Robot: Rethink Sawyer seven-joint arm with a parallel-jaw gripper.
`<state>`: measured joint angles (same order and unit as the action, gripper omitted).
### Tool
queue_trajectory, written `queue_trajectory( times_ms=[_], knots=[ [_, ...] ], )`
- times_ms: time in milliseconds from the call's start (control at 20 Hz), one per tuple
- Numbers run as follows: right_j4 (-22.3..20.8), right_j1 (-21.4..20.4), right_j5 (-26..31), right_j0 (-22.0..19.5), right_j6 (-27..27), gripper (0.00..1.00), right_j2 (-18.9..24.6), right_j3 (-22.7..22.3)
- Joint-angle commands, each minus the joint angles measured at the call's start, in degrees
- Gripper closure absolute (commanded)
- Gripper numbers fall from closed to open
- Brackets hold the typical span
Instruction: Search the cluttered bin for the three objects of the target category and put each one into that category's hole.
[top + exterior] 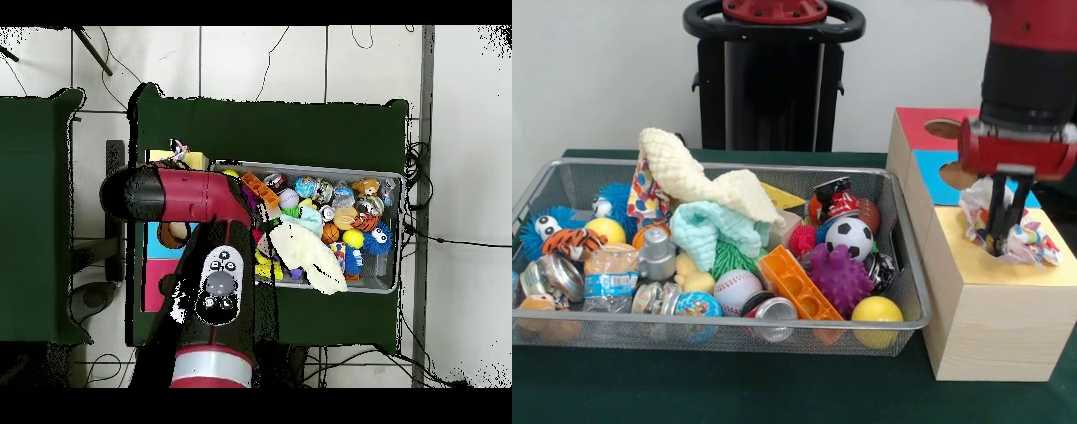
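Claw (1006, 231) presses on crumpled printed wrapper (1033, 243); print unreadable.

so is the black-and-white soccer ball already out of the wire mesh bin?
No, the black-and-white soccer ball lies inside the wire mesh bin beside a purple spiky ball.

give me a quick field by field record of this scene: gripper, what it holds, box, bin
gripper: red and black gripper lowered over the yellow section of the box, fingers closed and pressing on an item
held item: none; crumpled white patterned wrapper, resting on the yellow section
box: pale wooden box beside the bin, top split into red, blue and yellow sections; holes visible in red and blue
bin: silver wire mesh bin on the green table, packed full
bin contents: black and white soccer ball, purple spiky ball, orange plastic brick, yellow ball, cream knitted cloth
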<state>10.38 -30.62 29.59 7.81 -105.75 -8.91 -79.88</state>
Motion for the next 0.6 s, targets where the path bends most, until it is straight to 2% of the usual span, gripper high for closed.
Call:
queue_trajectory(
  times_ms=[50, 400, 600],
  knots=[
    [-1.4, -9.96, 4.55, -4.23, -0.18, 1.0, 4.54, -6.4],
    [-2.48, -8.57, 0.96, -4.3, -1.97, 1.0, 5.19, -6.43],
    [-3.12, -7.92, 1.42, -3.77, -2.13, 1.0, 5.05, -5.84]
  ],
)
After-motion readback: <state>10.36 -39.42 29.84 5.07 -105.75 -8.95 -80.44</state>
